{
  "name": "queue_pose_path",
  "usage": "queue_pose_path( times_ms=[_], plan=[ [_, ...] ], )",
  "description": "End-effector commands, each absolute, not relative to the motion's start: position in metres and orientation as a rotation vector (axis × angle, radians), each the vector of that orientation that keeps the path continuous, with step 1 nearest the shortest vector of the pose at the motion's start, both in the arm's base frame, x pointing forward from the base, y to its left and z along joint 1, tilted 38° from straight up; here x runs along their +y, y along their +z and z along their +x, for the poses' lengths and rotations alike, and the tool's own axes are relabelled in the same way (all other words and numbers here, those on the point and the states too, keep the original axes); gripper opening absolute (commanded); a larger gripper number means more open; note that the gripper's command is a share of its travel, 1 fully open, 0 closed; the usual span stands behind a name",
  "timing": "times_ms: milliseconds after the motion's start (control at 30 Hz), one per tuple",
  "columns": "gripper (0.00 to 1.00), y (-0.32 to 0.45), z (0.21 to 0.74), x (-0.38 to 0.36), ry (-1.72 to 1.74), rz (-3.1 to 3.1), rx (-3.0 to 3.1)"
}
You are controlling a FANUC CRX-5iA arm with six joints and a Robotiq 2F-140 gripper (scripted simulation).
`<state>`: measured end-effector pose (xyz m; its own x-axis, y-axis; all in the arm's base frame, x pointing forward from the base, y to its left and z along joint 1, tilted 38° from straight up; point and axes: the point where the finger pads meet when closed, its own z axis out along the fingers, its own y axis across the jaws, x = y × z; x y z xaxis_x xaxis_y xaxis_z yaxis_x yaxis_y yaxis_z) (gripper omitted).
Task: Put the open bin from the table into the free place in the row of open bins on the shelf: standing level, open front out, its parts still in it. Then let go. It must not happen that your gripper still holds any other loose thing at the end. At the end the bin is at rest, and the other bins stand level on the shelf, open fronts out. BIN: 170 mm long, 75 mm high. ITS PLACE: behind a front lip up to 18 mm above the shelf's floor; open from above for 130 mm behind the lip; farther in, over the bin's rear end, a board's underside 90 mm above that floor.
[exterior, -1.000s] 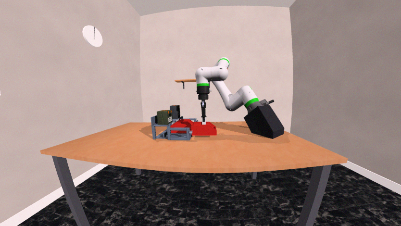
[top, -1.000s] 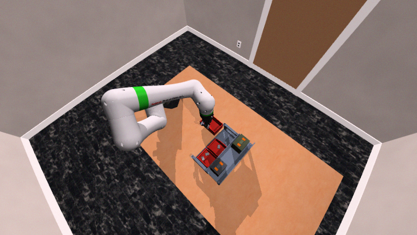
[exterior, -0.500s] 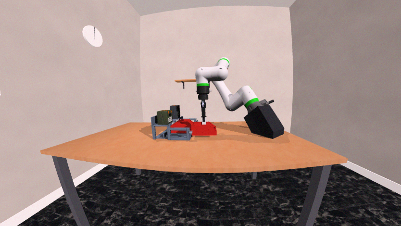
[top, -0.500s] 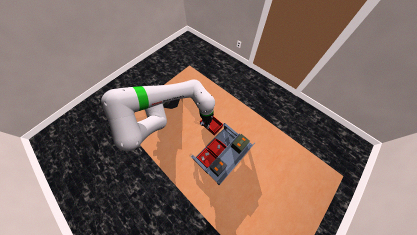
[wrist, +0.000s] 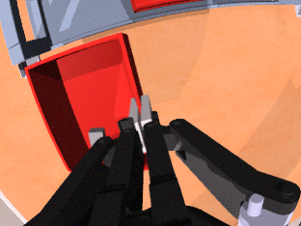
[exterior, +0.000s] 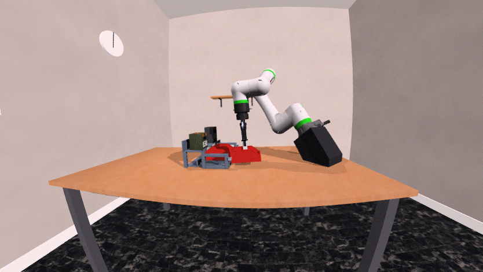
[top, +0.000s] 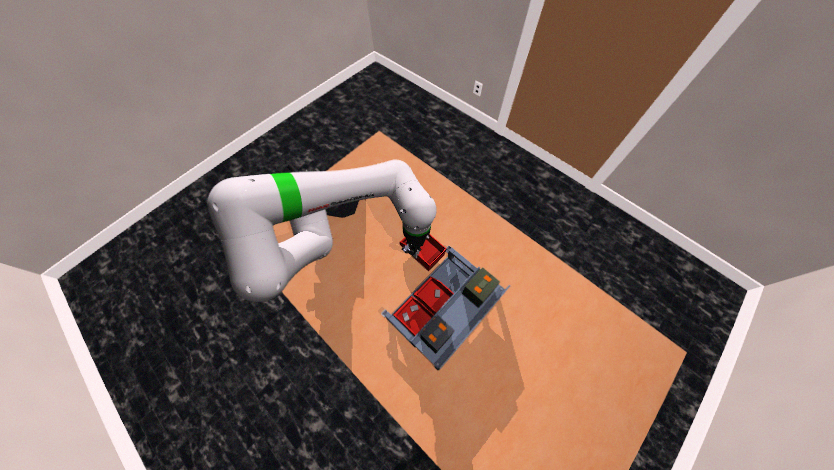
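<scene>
in the side view, the near edge of a light orange-brown wooden counter (top: 583, 326) (exterior: 236, 188) (wrist: 217, 97) runs across the foreground. on it stands a low slate-blue shelf rack (top: 461, 315) (exterior: 216, 155) (wrist: 111, 12), its raised rear board carrying an olive-green box with orange marks (top: 483, 286) (exterior: 196, 141) at the nearer end and a dark grey box with orange marks (top: 436, 333) (exterior: 211, 134) at the farther end. the free place in the lower row is at the green box's end. just beside the rack, outside it, an open red bin (top: 431, 251) (exterior: 248, 155) (wrist: 87, 97) is held roughly level, a little above the counter; whether it touches the rack cannot be told. a small grey part (wrist: 96, 135) shows inside it. the black hand (top: 413, 251) (exterior: 244, 147) (wrist: 143, 107) points down, closed on one thin wall of this bin. farther along the rack, two more red bins sit side by side in the row, a middle bin (top: 432, 293) and an end bin (top: 411, 317), with small grey parts in them. the white arm with green bands (top: 344, 180) (exterior: 248, 88) reaches over from a black angular base (exterior: 319, 146). beyond are pale walls and a round white clock (exterior: 111, 43).
</scene>
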<state>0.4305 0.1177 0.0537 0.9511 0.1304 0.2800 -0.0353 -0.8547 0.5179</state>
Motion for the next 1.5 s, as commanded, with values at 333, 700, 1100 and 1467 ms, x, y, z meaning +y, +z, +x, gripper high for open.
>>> queue_pose_path(
  times_ms=[333,700,1100,1467],
  plan=[
    [0.00,0.0579,0.4330,0.1202,0.302,2.579,0.036],
    [0.00,0.0592,0.4338,0.1210,0.265,2.584,0.025],
    [0.00,0.0592,0.4338,0.1210,0.264,2.584,0.025],
    [0.00,0.0592,0.4338,0.1210,0.264,2.584,0.025]
  ],
)
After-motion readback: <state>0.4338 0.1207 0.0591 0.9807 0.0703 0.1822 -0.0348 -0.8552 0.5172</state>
